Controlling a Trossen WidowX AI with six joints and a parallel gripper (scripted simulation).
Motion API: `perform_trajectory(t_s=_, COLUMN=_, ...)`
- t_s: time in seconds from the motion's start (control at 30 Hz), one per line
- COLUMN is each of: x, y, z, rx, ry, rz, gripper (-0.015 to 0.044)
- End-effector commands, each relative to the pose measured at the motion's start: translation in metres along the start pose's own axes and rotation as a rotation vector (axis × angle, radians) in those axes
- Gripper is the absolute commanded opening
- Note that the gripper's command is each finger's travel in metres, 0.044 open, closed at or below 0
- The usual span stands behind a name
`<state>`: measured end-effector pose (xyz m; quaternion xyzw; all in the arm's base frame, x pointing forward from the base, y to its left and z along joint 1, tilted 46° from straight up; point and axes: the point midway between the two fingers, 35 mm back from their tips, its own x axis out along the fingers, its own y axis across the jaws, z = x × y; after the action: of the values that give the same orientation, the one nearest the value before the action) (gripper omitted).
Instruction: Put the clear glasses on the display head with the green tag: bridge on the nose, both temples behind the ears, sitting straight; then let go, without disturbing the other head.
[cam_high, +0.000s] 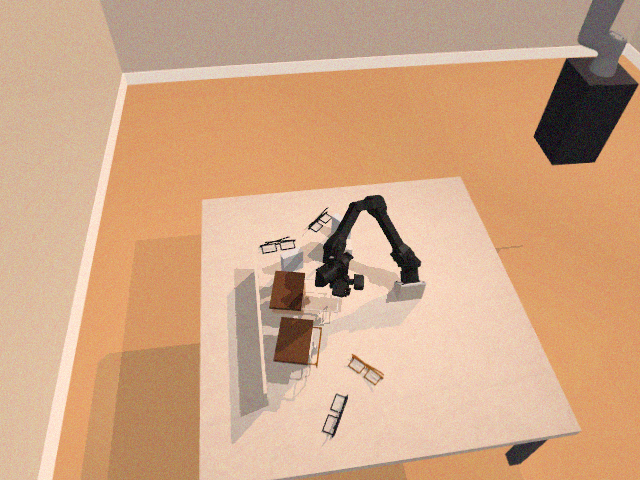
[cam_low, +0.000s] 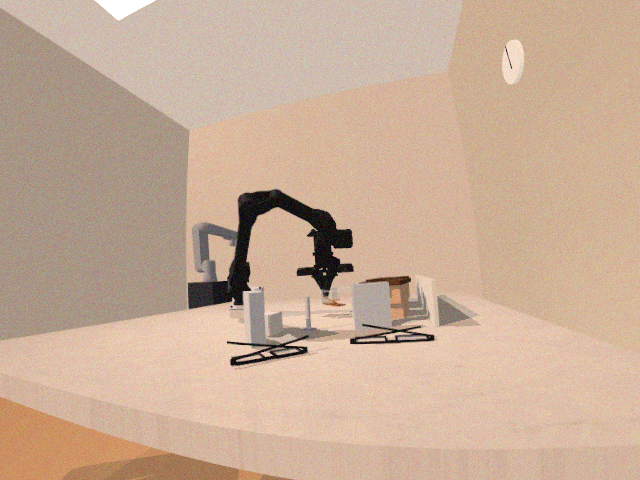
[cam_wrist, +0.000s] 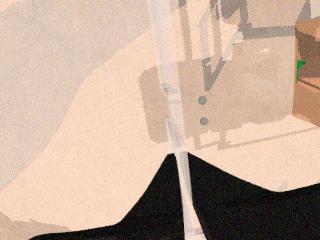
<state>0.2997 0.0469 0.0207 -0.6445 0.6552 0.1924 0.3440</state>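
Our gripper is pinched nearly shut on the clear glasses, carried mid-frame in the wrist view. The green tag shows at the right edge. We should keep the frame level, approach nose-first, and stay off the other head.

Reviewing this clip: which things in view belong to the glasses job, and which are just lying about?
In the job:
- clear glasses, pinched in the gripper
- display head with the green tag

Lying about:
- black glasses
- orange glasses
- white block
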Motion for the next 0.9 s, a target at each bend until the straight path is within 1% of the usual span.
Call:
perform_trajectory(t_s=0.0, x=-0.002, y=-0.008, z=0.0, rx=0.002, ry=0.0, rz=-0.009, gripper=0.0)
perform_trajectory(t_s=0.87, x=-0.002, y=-0.036, z=0.0, rx=0.003, ry=0.0, rz=-0.01, gripper=0.0)
